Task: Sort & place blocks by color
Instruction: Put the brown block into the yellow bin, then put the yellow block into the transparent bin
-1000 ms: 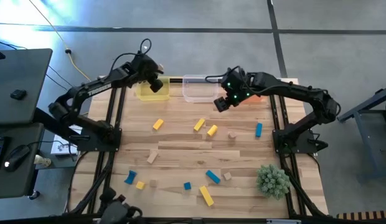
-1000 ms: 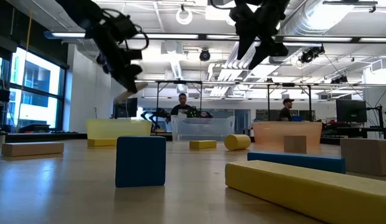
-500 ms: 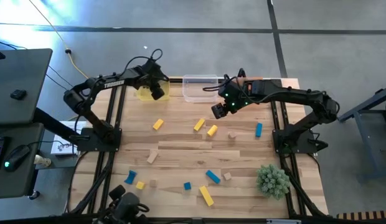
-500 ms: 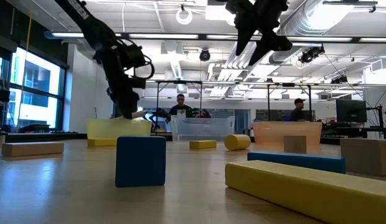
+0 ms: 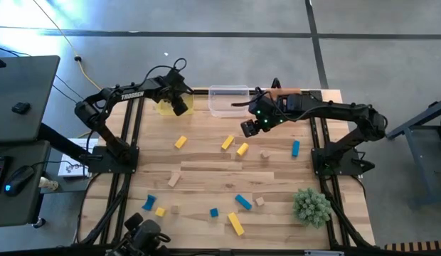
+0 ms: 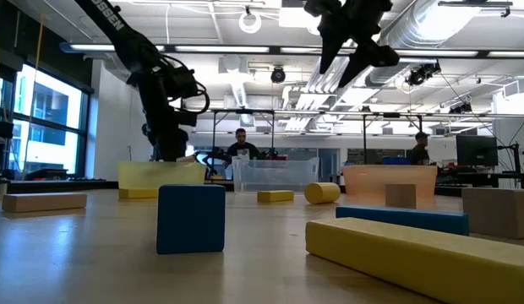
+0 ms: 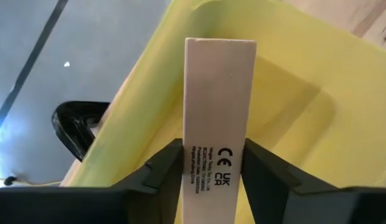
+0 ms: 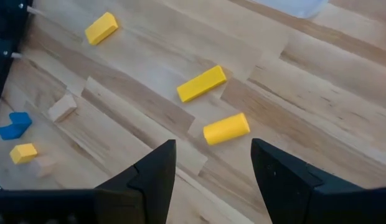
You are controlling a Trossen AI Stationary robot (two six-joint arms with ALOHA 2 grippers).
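- Blocks mostly lie loose on the table (image 5: 206, 153): yellow, blue and tan pieces are scattered from its middle to the near edge, so I judge the sorting to be barely begun.
- Over the far left corner the left gripper (image 7: 213, 163) hangs above the yellow tub (image 5: 166, 107), with a pale tan bar (image 7: 218, 112) standing upright between its fingers (image 7: 162, 168). The fingers touch the bar's sides; whether they grip it or are letting go, I cannot tell.
- A tan bar over the yellow tub looks like a colour mismatch to me, though the tub's contents are hidden from above by the arm.
- The right gripper (image 8: 211, 168) hovers above the middle of the table, towards the far edge, jaws spread and holding nothing. Two yellow blocks lie beneath it: a yellow bar (image 8: 202, 83) and a rounded yellow piece (image 8: 226, 128).
- The clear tub (image 5: 228, 101) sits at the middle of the far edge, with only an orange sliver of the orange tub (image 5: 288, 90) showing behind the right arm.
- A green spiky ball (image 5: 311, 205) rests near the right near corner, well to the right of a tan cube (image 5: 260, 201), and should not crowd that pick.
- People stand well behind the table.
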